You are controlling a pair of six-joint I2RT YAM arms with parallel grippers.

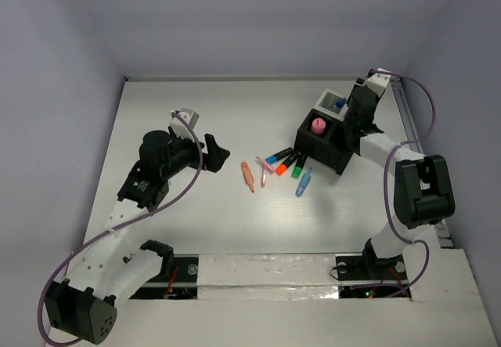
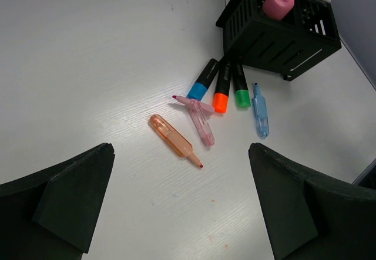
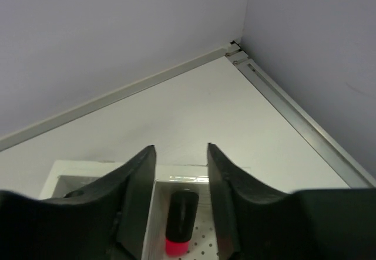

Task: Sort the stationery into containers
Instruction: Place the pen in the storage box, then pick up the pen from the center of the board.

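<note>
1. Black box (image 1: pixel 321 145) (image 2: pixel 276 28): compartmented, standing toward 2 o'clock on the tabletop (image 1: pixel 196 229). A pink round-topped piece (image 1: pixel 318 124) (image 2: pixel 278 2) stands upright in one compartment.
2. White box (image 1: pixel 333 100) (image 3: pixel 88 169): touching the black box at its 1 o'clock side. It holds a black marker with a red end (image 3: pixel 180 222).
3. Three black-bodied markers lie on the tabletop at the black box's 7 o'clock, side by side and fanned. One is blue-capped (image 1: pixel 278 157) (image 2: pixel 203 81), one orange-capped (image 1: pixel 286 164) (image 2: pixel 221 88) and one green-capped (image 1: pixel 300 167) (image 2: pixel 240 87).
4. Pale blue pen (image 1: pixel 304 182) (image 2: pixel 259 110): just beside the green-capped marker, at its 5 o'clock.
5. Pink pen (image 1: pixel 264 175) (image 2: pixel 200 119): at 8 o'clock of the markers, with a second pink piece lying across its upper end.
6. Orange pen (image 1: pixel 248 176) (image 2: pixel 173 139): just beside the pink pen, at its 9 o'clock, apart from it.
7. Left gripper (image 1: pixel 211 153) (image 2: pixel 181 148): jaws spread wide, holding nothing, above the tabletop at 9 o'clock of the pens.
8. Right gripper (image 1: pixel 362 108) (image 3: pixel 180 154): jaws narrowly parted over the white box. The red-ended marker shows in the gap below, clear of both fingers.
</note>
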